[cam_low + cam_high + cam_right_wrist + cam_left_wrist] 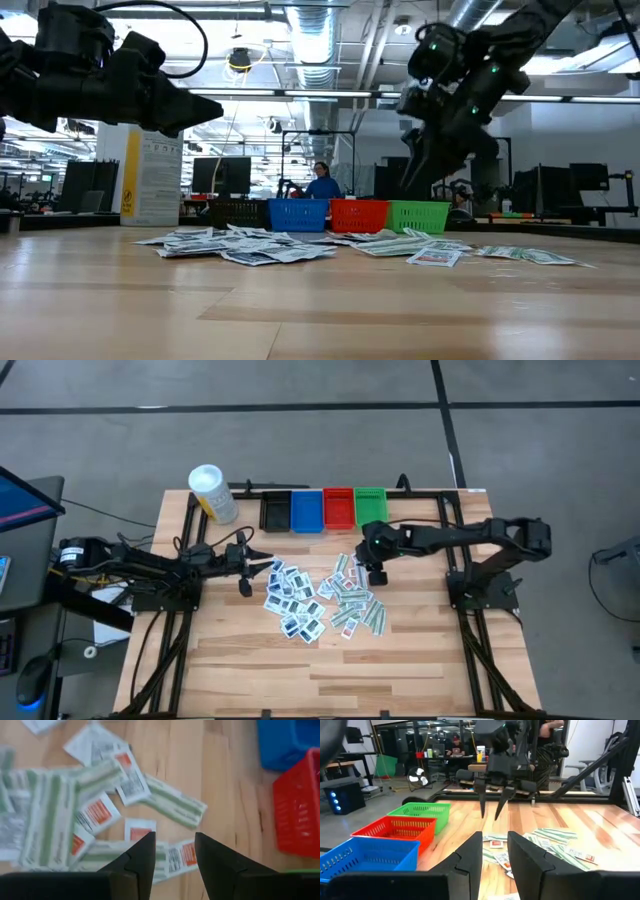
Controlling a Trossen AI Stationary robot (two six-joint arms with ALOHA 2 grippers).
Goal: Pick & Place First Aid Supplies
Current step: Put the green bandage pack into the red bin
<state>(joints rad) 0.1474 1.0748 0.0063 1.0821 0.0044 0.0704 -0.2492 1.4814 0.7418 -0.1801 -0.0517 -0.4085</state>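
Note:
The first aid supplies lie loose in a heap on the wooden table's middle: small white packets with blue or dark marks on the left, pale green strips and red-marked packets on the right. My right gripper hangs open above the heap's far right part, slanting down, with nothing between its fingers. It also shows in the left wrist view. My left gripper stands open and level at the heap's left side, above the table, also empty.
Four small bins stand in a row at the far edge: black, blue, red, green. A white container with a yellow label band stands at the far left. Bare wood lies toward the near edge.

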